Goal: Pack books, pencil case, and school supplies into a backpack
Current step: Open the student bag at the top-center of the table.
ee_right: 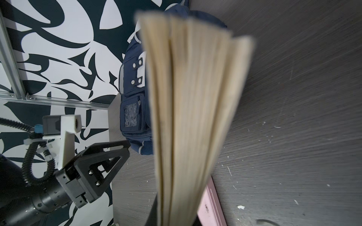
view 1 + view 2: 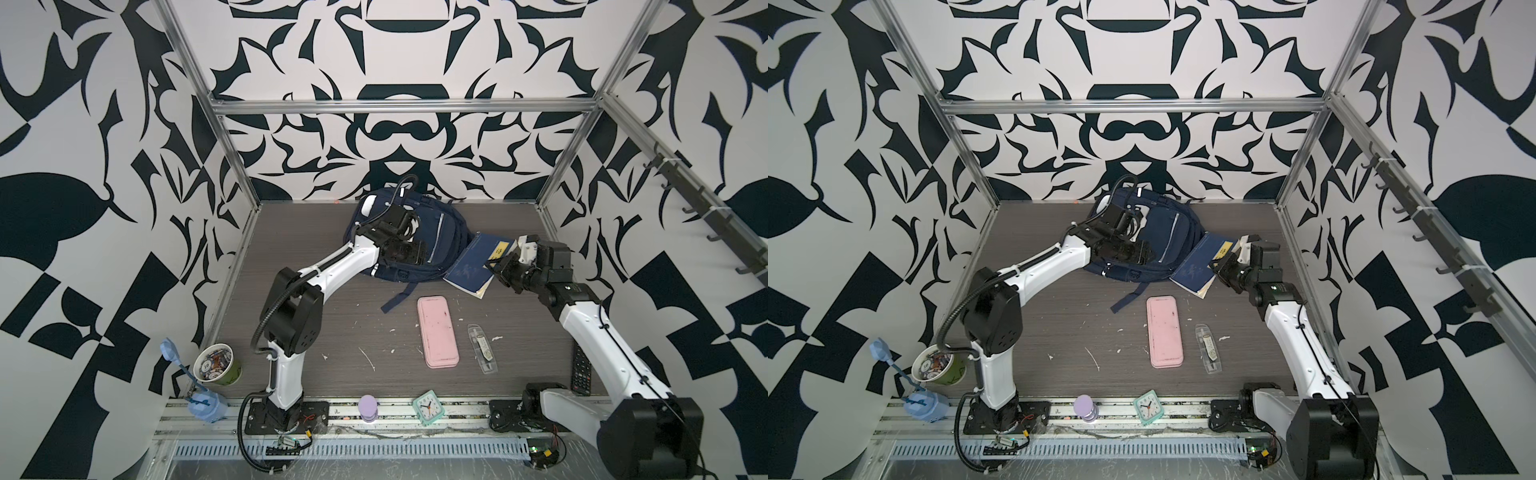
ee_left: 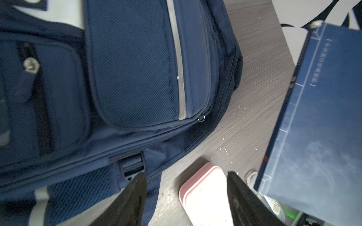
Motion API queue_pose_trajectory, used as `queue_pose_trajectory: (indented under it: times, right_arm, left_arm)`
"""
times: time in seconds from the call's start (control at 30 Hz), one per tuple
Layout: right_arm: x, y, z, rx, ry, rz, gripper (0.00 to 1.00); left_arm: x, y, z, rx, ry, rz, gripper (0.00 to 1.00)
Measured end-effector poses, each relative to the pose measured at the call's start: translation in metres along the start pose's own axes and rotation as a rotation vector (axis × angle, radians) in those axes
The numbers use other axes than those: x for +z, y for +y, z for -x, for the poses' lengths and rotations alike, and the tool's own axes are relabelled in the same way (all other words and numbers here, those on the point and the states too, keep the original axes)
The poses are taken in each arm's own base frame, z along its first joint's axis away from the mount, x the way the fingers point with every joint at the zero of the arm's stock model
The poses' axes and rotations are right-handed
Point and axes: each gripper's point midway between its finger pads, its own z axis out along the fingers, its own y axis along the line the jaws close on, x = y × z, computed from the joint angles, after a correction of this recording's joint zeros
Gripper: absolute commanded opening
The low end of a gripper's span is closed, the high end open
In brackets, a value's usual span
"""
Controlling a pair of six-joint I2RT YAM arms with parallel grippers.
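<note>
Book (image 2: 469,266) clamped in right tool (image 2: 494,265); left tool (image 3: 187,174) parted, empty, above scuffed grey table (image 2: 353,332).

Text check | disc (image 2: 206,366) in cup (image 2: 232,374) is showing "10" | yellow label (image 2: 498,250) on book (image 2: 467,270) is showing characters, illegible

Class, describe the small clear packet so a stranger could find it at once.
Find the big navy backpack. In front of it lies the pink pencil case; the packet lies beside that, apart, on the robot's right. It alone is clear, narrow and much smaller.
</note>
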Motion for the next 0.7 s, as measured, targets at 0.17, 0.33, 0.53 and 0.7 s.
queue_pose_trajectory:
  times: [0.17,0.33,0.53,0.7]
  right_arm:
    - [-0.010,-0.011,0.001,-0.012,-0.019,-0.049,0.00]
    - [-0.015,-0.022,-0.002,-0.023,-0.017,-0.096,0.00]
    - [-0.017,-0.025,-0.004,-0.028,-0.012,-0.112,0.00]
    - [-0.017,-0.026,-0.005,-0.029,-0.007,-0.115,0.00]
  left_arm:
    - [0.036,-0.013,0.002,0.104,0.032,0.065,0.67]
    - [0.062,-0.023,0.007,0.188,0.040,0.107,0.66]
    - [0.083,-0.022,0.021,0.243,0.025,0.186,0.64]
    - [0.091,-0.014,0.020,0.270,0.043,0.236,0.62]
